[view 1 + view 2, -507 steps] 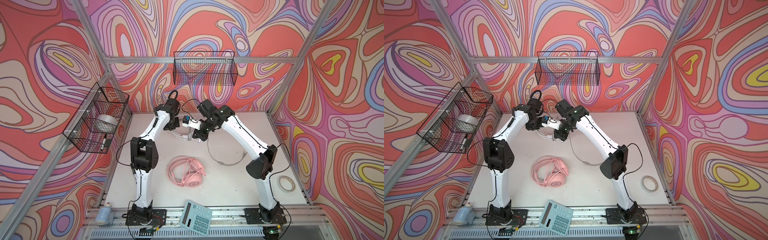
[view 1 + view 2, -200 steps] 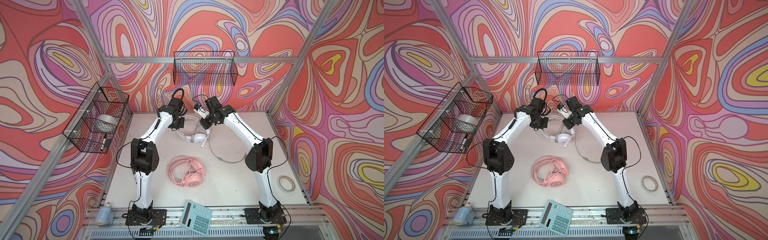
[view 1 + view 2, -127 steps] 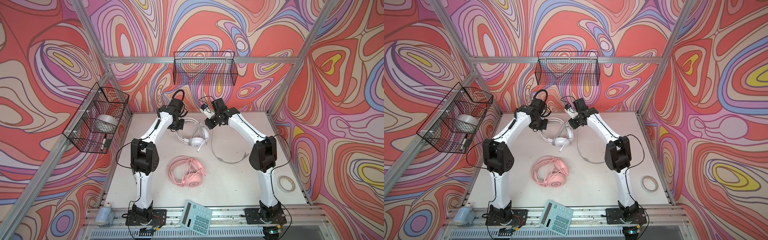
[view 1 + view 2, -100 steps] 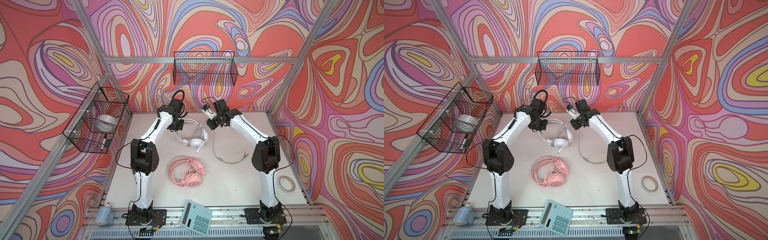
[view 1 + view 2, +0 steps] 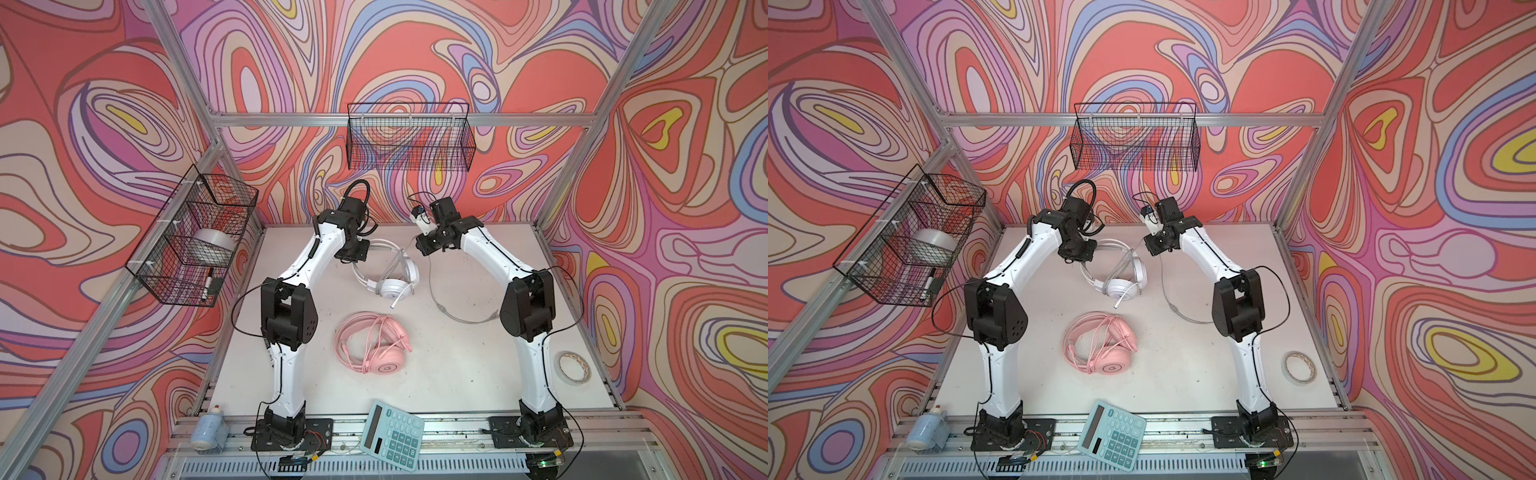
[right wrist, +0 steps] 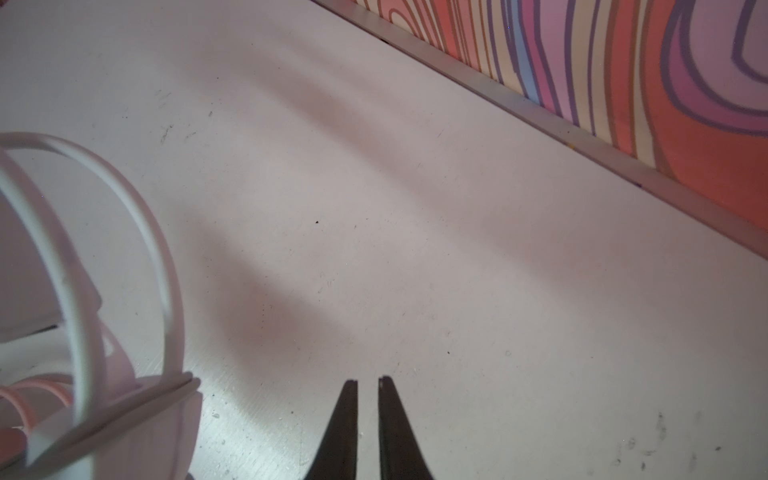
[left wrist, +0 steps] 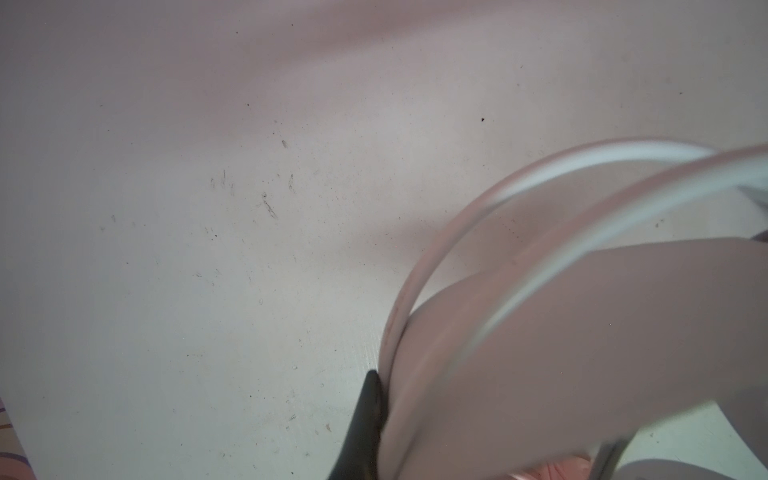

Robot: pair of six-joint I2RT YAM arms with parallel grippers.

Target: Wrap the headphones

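White headphones [image 5: 392, 278] near the bench's [image 5: 478, 374] far edge: left fingers [image 7: 368, 415] clamp the headband [image 7: 582, 160], apparently steadying it for wrapping; right fingers [image 6: 347, 424], slightly parted, hold nothing; grey cable [image 5: 453, 309] lies loose.

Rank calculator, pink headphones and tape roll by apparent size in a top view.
Largest: pink headphones and calculator, about alike; calculator lies nearer the camera, so unranked.
Smallest: tape roll.

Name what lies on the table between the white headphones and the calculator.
The pink headphones lie there, with the white headphones behind them and the calculator in front; both top views show this.
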